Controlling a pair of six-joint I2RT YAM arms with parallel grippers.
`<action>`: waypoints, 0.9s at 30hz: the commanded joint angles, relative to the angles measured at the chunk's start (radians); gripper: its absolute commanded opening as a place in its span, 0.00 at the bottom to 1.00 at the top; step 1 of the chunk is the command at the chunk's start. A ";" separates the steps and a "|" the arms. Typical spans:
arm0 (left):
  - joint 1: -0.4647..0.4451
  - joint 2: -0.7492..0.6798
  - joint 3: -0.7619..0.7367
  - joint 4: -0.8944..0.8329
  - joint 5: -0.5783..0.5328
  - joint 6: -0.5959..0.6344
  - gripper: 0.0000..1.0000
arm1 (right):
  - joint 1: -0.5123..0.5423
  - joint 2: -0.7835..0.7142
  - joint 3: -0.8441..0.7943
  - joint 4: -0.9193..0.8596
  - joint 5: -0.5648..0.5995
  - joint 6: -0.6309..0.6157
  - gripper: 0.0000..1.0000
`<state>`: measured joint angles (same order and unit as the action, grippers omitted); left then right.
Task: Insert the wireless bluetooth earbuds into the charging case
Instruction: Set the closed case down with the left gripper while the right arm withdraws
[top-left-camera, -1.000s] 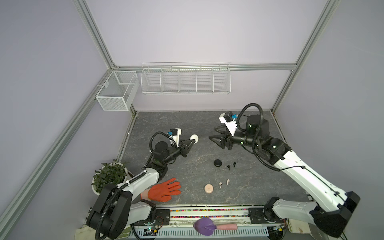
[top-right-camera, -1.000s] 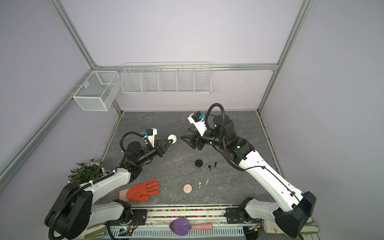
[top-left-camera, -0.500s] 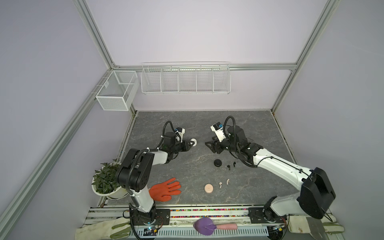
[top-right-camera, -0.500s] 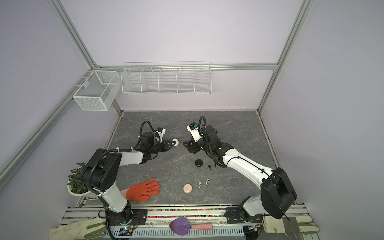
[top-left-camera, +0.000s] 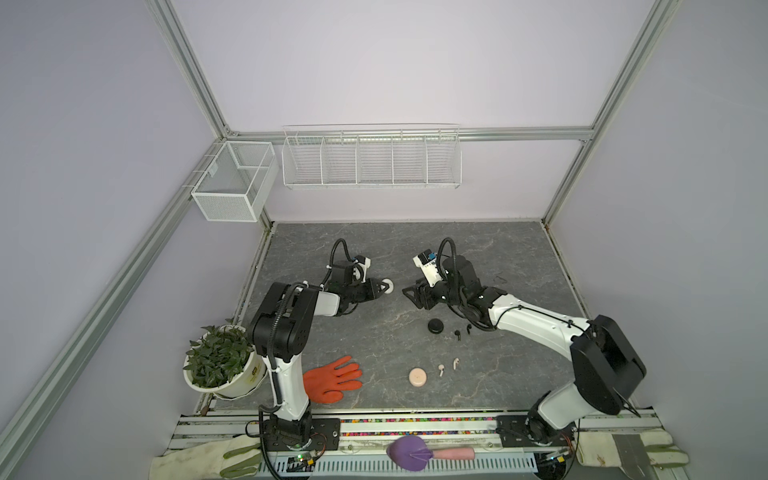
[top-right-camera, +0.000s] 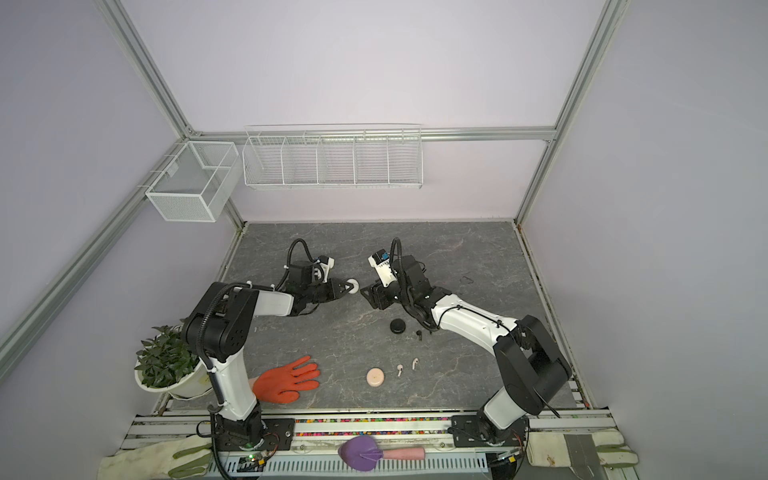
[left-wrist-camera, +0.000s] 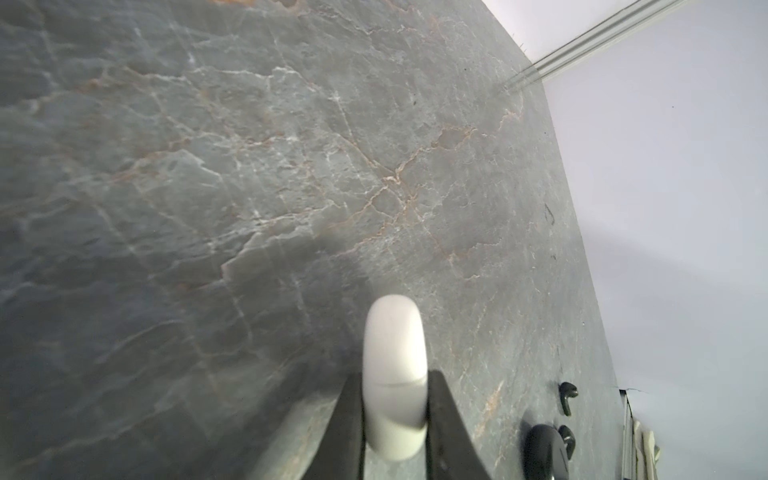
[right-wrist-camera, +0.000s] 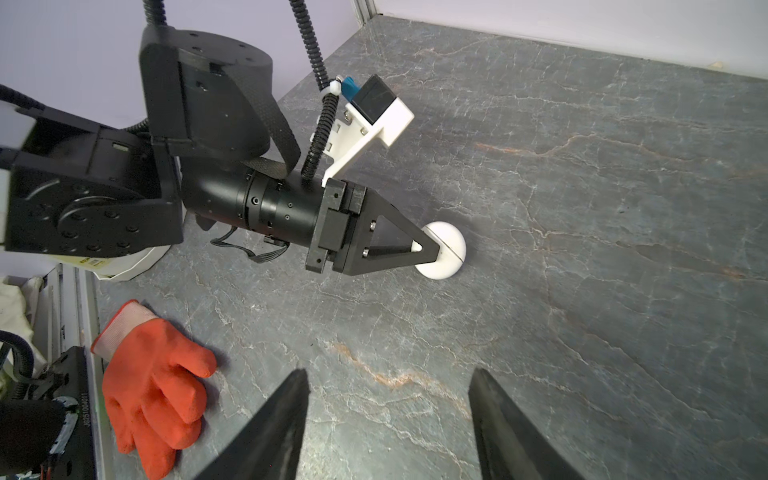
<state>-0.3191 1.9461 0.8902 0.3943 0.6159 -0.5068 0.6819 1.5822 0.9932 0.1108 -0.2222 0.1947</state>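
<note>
Currently: your left gripper (top-left-camera: 381, 288), clamped on the charging case (top-left-camera: 388, 286), mid-frame in a top view. Your right gripper (top-left-camera: 409, 293), open and empty, faces it; earbuds (top-left-camera: 457, 333) lie lower right, nearer that arm.

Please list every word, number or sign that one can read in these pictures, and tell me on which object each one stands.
"J0251004011", last digits uncertain: white print, running sideways, on the black unit beside the orange glove, in the right wrist view.
Yellow label on the white plant pot: the letters are too small to read.
White charging case: no print shows on it.
</note>
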 joint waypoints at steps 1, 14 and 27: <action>0.008 0.012 0.029 -0.022 -0.039 0.000 0.00 | 0.005 0.021 0.038 0.011 -0.033 0.046 0.65; 0.013 -0.029 -0.012 -0.082 -0.124 0.082 0.32 | 0.001 0.059 0.129 -0.115 -0.042 0.074 0.66; 0.026 -0.025 -0.021 -0.092 -0.162 0.086 0.44 | 0.001 0.045 0.138 -0.162 -0.014 0.053 0.68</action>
<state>-0.3008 1.9182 0.8833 0.3428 0.4931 -0.4366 0.6823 1.6310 1.1149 -0.0345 -0.2474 0.2543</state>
